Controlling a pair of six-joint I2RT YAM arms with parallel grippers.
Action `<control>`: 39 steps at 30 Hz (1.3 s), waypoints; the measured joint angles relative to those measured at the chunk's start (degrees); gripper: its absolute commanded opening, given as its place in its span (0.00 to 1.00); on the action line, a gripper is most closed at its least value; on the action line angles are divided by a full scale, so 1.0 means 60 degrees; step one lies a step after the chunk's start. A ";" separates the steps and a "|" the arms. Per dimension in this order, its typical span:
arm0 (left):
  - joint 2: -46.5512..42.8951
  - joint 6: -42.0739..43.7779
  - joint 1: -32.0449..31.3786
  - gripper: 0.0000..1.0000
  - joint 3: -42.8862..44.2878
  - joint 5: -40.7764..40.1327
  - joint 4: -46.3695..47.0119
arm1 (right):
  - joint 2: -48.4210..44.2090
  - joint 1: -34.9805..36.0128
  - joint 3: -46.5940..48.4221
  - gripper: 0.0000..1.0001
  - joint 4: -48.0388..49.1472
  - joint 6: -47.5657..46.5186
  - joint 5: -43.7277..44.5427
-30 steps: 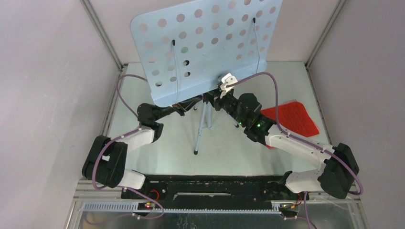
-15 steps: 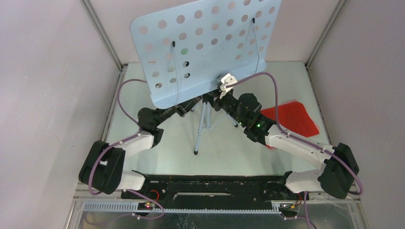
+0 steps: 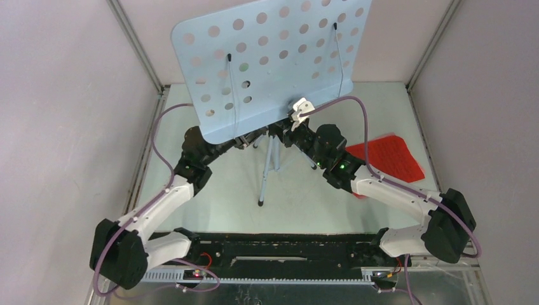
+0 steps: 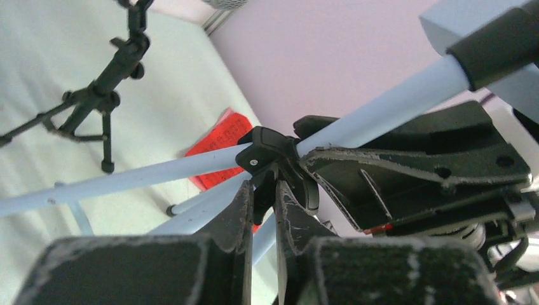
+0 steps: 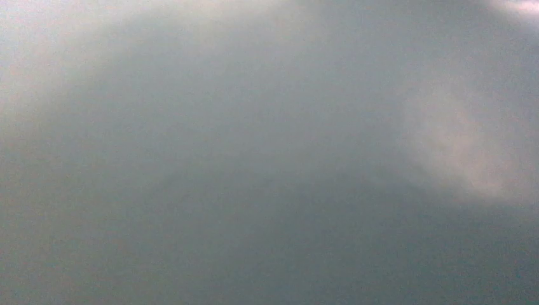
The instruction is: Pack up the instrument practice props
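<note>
The pale blue perforated music desk (image 3: 273, 63) stands tilted on the blue-grey tripod (image 3: 270, 166) mid-table. My left gripper (image 3: 249, 138) reaches under the desk's lower edge. In the left wrist view it (image 4: 262, 194) is shut on a black lever of the tripod's black collar (image 4: 267, 149). My right gripper (image 3: 285, 130) is at the same joint from the right; its black body (image 4: 413, 184) lies against the pole, and its jaws are hidden. The right wrist view is a grey blur. A red score sheet (image 3: 389, 157) lies flat at the right. A microphone's grey mesh head shows at the top edge of the left wrist view.
A small black mic mount (image 4: 95, 101) stands on the pale table behind the desk, seen only in the left wrist view. Purple cables loop from both arms (image 3: 362, 114). Lilac walls close the cell left, right and back. A black rail (image 3: 279, 248) runs along the near edge.
My left arm has stretched out, its elbow and shoulder swinging down and left, while the gripper stayed at the collar. The desk has shifted slightly left. The right arm has barely moved.
</note>
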 measured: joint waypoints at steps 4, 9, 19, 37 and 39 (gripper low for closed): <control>-0.0302 -0.0535 -0.0117 0.00 0.0619 -0.0685 -0.1945 | 0.0069 0.0015 0.0000 0.00 0.0131 0.0004 -0.0018; -0.0164 -0.2503 -0.0044 0.00 0.0656 -0.0798 -0.2189 | 0.0102 0.0029 0.0000 0.00 0.0186 -0.0007 0.0011; 0.1144 -0.4335 0.0357 0.30 0.1024 0.0645 -0.1279 | 0.0095 -0.0015 0.0000 0.00 0.0149 -0.0069 0.0634; -0.0251 -0.0576 0.2379 0.79 0.1337 -0.0710 -0.3996 | 0.0095 0.0000 0.0000 0.00 0.0204 -0.0076 0.0357; -0.0364 0.0182 0.2459 0.81 0.1351 -0.0721 -0.3767 | 0.0095 0.0000 0.0000 0.00 0.0204 -0.0080 0.0353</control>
